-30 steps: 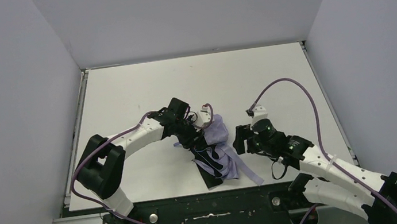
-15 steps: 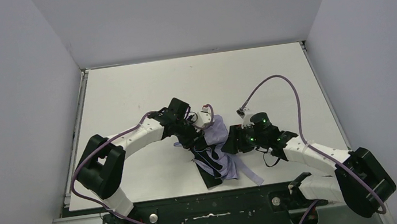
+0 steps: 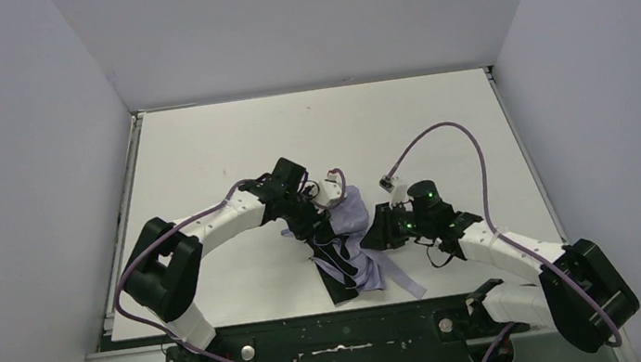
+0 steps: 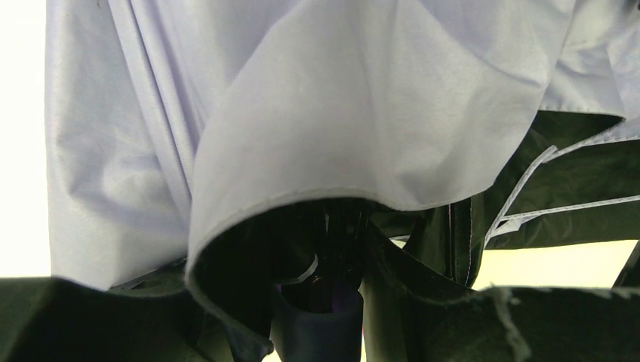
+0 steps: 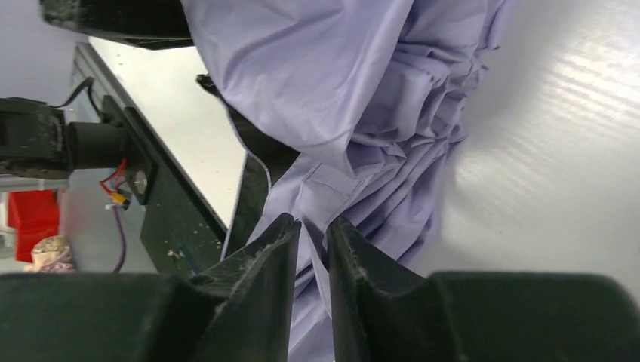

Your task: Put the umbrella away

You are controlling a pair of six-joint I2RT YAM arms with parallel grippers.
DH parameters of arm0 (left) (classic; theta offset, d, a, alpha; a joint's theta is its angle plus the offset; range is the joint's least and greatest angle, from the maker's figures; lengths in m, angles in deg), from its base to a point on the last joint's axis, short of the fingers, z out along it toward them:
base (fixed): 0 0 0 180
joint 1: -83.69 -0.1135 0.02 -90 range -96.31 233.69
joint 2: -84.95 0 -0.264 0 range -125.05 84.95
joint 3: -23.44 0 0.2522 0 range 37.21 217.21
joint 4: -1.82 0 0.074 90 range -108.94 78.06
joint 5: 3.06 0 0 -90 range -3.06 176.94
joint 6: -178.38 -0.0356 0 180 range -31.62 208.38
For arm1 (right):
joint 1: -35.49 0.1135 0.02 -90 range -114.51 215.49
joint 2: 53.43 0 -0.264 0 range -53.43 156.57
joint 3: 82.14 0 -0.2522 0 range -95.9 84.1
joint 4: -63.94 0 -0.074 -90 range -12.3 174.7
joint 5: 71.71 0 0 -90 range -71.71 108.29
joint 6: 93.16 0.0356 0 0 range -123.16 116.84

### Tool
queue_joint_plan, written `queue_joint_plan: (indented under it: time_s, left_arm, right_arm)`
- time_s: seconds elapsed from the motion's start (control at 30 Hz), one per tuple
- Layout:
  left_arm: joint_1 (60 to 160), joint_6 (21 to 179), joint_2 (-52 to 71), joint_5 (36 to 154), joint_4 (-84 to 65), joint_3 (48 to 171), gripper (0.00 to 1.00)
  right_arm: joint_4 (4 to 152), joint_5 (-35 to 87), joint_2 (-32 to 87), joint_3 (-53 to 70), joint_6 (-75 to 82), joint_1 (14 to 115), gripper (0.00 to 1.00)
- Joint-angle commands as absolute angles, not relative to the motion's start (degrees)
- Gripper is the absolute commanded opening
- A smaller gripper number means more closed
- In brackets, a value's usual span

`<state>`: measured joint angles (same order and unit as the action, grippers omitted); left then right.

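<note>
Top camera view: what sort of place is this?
Probably a robot lab cell: grey walls box in a white table, with a left arm and right arm bolted at its near edge.

We can read no text, label, brand, number or sign in any of these views: nothing legible on the umbrella (image 3: 356, 216), nor on the table (image 3: 199, 141).

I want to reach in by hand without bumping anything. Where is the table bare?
Bare: the far half of the white table, up to the back wall. Crowded: near middle, where left gripper and right gripper meet the pale lavender folding umbrella.
</note>
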<state>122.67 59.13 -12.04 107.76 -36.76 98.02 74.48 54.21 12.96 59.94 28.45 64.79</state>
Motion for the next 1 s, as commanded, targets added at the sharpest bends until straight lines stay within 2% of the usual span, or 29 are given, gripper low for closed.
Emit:
queue_joint_plan:
  time_s: [0.0,0.2,0.53,0.97]
  left_arm:
    - [122.9,58.0,-11.4,106.0,-36.2,101.1,0.00]
    - [122.8,58.7,-12.2,104.6,-35.9,101.6,0.00]
    - [122.7,60.2,-12.2,99.5,-32.6,100.8,0.00]
    - [122.8,59.5,-12.8,94.9,-30.2,101.3,0.00]
  right_arm:
    - [70.3,58.2,9.2,62.0,30.7,64.8,0.19]
    - [71.8,57.9,5.2,64.0,33.5,67.3,0.00]
    - [84.7,50.0,-6.1,62.2,42.3,75.8,0.00]
    - [99.7,45.9,-14.7,62.9,53.4,78.1,0.00]
